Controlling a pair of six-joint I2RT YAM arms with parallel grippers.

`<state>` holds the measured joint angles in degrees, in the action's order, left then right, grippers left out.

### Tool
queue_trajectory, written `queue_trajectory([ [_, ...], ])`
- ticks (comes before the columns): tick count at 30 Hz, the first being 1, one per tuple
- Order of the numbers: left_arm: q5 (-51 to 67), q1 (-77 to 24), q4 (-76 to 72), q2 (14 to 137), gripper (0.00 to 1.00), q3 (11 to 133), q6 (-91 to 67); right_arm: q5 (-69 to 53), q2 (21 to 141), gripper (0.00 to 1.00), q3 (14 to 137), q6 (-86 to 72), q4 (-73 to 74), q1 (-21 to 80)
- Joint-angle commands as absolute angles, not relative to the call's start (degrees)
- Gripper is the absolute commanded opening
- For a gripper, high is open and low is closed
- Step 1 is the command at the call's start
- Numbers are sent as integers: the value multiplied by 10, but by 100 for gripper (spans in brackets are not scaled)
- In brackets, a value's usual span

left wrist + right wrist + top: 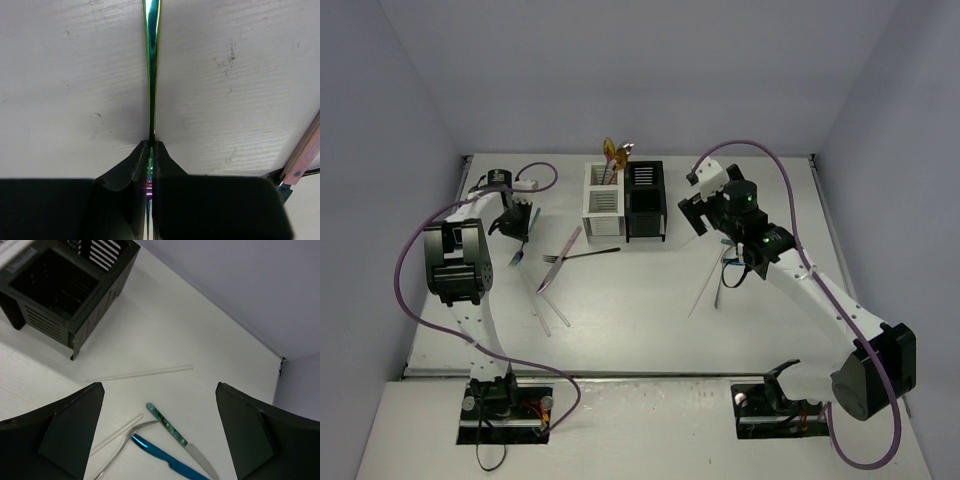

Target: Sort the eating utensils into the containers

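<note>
White grained surface [650,310] carries 2 joined, slotted square caddies, 1 white [602,205] and 1 black [645,200], at its far middle. The left gripper [151,145] pinches a slim, glossy, iridescent green-teal metal utensil handle [151,60] low at the left side. It should probably lift straight, gripping firmly against twisting. The right gripper [157,390] hangs wide, holding nothing.

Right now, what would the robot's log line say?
left jaws: shut on green utensil | right jaws: open above blue utensil | white caddy: gold utensils inside
</note>
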<state>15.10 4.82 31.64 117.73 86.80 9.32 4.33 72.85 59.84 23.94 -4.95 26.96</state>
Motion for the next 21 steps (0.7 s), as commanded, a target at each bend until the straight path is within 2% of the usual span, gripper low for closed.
queue_trajectory([
  [1, 184, 45, 345, 1125, 0, 877, 69, -23, 733, 96, 664, 272, -105, 273],
  [6, 239, 46, 370, 1027, 0, 882, 62, -31, 722, 95, 685, 343, -108, 306],
  [13, 416, 48, 385, 884, 0, 860, 17, -23, 661, 90, 616, 533, -170, 402],
  [18, 535, 42, 407, 839, 0, 840, -72, -75, 634, 86, 547, 680, -248, 456],
  [21, 562, 36, 414, 812, 0, 806, -103, -164, 637, 79, 515, 793, -292, 475],
])
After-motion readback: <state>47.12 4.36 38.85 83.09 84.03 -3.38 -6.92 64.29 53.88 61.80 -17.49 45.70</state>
